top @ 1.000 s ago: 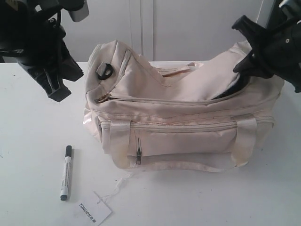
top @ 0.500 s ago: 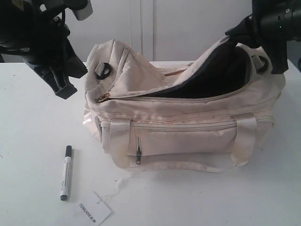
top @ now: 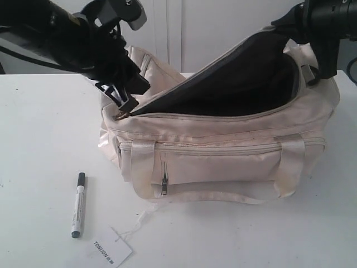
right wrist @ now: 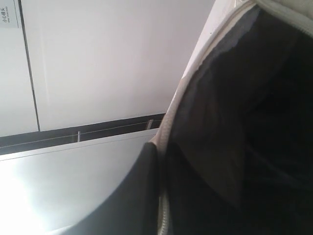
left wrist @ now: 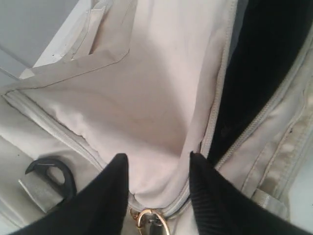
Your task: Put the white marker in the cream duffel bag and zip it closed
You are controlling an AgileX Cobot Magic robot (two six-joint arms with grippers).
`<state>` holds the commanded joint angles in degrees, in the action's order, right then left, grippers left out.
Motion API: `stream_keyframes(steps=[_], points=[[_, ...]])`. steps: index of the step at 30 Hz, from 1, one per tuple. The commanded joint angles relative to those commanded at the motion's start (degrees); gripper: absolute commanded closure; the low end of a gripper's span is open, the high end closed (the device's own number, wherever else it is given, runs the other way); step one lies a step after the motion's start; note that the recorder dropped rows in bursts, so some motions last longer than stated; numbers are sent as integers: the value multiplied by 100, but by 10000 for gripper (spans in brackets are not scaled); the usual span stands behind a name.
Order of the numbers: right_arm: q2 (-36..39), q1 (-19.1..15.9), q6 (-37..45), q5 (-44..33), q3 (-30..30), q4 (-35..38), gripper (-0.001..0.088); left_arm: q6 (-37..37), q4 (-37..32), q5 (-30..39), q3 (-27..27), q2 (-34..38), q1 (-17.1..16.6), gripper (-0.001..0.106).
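Bag [top: 223, 162]: soft cream fabric with a slight sheen, slumped, dark lining. Flap [top: 223, 72] is up at two o'clock, its zip edge clenched in the right gripper [top: 290, 32].
Left gripper [left wrist: 157, 166]: jaws released, straddling the ten o'clock end above the brass zip pull [left wrist: 149, 218].
Marker [top: 78, 204]: slim rigid white barrel, black cap, lying ungrasped on the table [top: 33, 145] at the bag's eight o'clock.
Risk: the slick fabric could slip from the grip, and the flap would fall over the opening.

One readable word: "TONLION".
Printed on the white paper tag [top: 111, 252], well apart from both pairs of jaws; print on the white marker [top: 78, 204] is illegible.
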<state>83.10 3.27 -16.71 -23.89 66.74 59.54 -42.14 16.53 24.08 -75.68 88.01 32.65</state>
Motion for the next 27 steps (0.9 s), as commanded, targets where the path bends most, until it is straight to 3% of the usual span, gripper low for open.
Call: stream_keyframes(steps=[7,27], points=[[0,0,0,0,0,-11,868,-1300,1343,24,0,147,0,485],[0,0,149,-58,0,-32,868,-1439,1462,-456,0,628,0,489]])
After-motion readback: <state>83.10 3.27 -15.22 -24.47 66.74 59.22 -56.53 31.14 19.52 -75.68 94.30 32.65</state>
